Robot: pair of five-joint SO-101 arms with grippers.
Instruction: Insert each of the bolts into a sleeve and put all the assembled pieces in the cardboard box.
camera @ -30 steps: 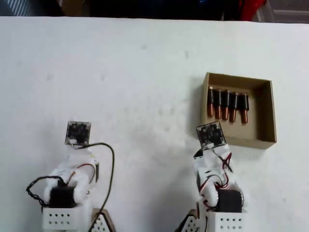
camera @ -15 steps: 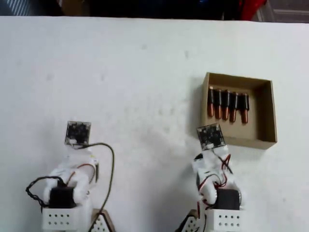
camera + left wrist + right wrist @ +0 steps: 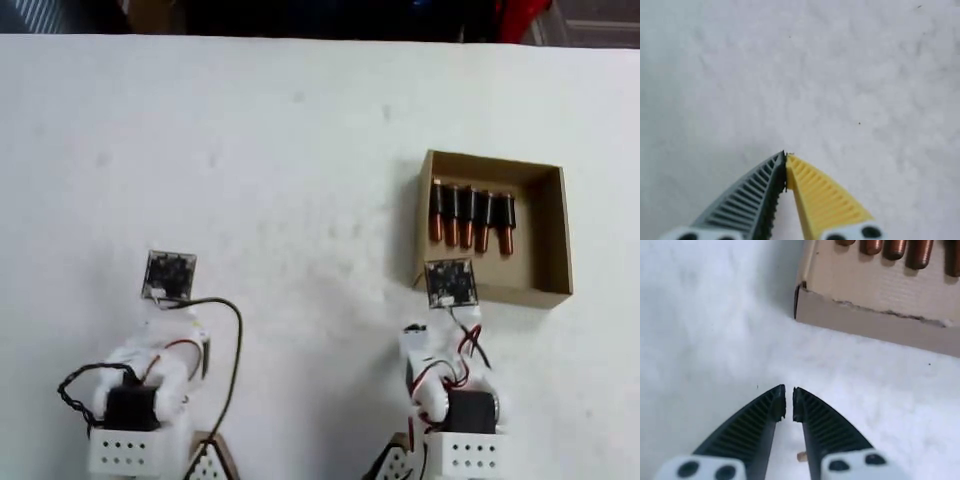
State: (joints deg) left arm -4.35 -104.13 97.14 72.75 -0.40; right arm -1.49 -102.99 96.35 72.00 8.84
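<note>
The cardboard box (image 3: 543, 235) sits at the right of the table and holds several assembled pieces (image 3: 470, 216), black sleeves with copper bolts, lying side by side. In the right wrist view the box's near wall (image 3: 865, 320) lies just ahead of my right gripper (image 3: 789, 402), with the copper bolt ends (image 3: 897, 246) inside. Its black fingers are shut with only a hairline gap and hold nothing. My left gripper (image 3: 785, 156), one finger grey and one yellow, is shut and empty over bare white table. The left arm (image 3: 150, 350) is folded near its base; the right arm (image 3: 445, 360) stands just short of the box.
The table (image 3: 250, 150) is a plain white surface. Its far edge runs along the top of the high view, with dark clutter beyond. A black cable (image 3: 236, 340) loops beside the left arm. Both arm bases stand at the near edge.
The right wrist has swung slightly rightward along the box's near wall. The left wrist has shifted a little right and back. The pieces in the box have not moved.
</note>
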